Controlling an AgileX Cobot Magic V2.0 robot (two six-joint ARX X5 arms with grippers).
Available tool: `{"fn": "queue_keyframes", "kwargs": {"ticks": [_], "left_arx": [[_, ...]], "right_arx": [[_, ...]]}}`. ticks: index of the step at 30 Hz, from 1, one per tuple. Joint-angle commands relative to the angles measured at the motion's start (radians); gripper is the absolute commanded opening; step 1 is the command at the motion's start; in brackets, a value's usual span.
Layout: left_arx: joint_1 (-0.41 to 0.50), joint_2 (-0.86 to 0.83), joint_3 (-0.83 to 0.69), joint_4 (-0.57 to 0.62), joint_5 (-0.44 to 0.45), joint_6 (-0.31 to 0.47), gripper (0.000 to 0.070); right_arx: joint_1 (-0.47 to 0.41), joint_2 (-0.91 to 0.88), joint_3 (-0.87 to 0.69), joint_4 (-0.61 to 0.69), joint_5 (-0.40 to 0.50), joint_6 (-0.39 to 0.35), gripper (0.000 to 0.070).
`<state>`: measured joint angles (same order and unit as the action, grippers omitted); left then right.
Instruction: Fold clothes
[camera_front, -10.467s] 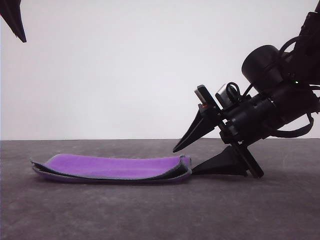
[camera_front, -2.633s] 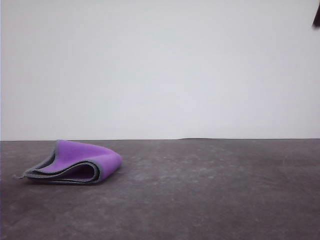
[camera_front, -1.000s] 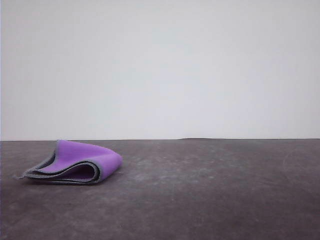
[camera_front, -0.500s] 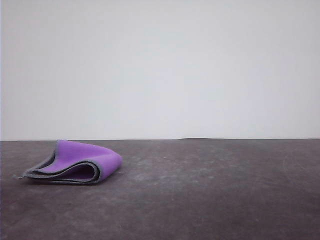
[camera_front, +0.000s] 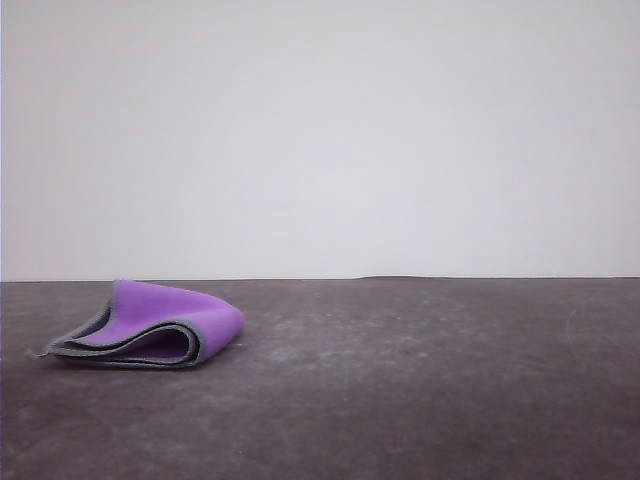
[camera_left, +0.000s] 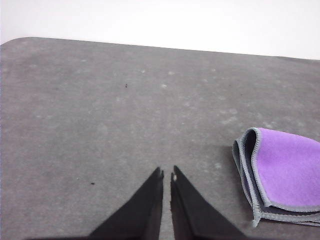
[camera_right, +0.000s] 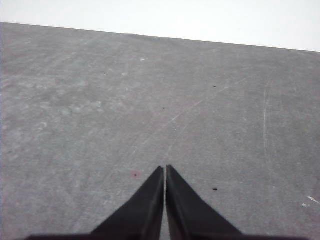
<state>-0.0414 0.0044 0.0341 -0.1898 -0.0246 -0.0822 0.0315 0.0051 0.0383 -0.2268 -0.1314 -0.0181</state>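
Nothing moves since the last frames: folded cloth (camera_front: 150, 328) lies on tabletop (camera_front: 420, 380), probably soft, light; pinch its stitched edge. Left claw (camera_left: 166, 174) and right claw (camera_right: 165, 168) together, empty.

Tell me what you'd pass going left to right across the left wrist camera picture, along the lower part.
Bare grey table → the left gripper, its two black fingers nearly together → the folded cloth, purple face up with its grey stitched edge toward the gripper.

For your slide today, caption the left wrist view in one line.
Shut left gripper above grey table, folded purple cloth lying apart.
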Motion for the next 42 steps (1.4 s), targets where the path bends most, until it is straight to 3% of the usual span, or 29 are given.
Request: {"fn": "queue_keyframes", "kwargs": {"ticks": [1, 27, 36, 42], "left_arx": [[0.000, -0.001, -0.012, -0.020, -0.003, 0.002, 0.0017], [0.000, -0.001, -0.012, -0.020, -0.003, 0.002, 0.0017], [0.000, -0.001, -0.012, -0.020, -0.003, 0.002, 0.0017], [0.000, -0.001, -0.012, -0.020, -0.003, 0.002, 0.0017]], "right_arx": [[-0.002, -0.002, -0.008, 0.013, 0.001, 0.014, 0.0000], [-0.001, -0.002, -0.008, 0.013, 0.002, 0.016, 0.0000], [0.000, -0.002, -0.008, 0.012, 0.148, 0.006, 0.0000], [0.005, -0.002, -0.008, 0.008, 0.162, 0.009, 0.0000]]}}
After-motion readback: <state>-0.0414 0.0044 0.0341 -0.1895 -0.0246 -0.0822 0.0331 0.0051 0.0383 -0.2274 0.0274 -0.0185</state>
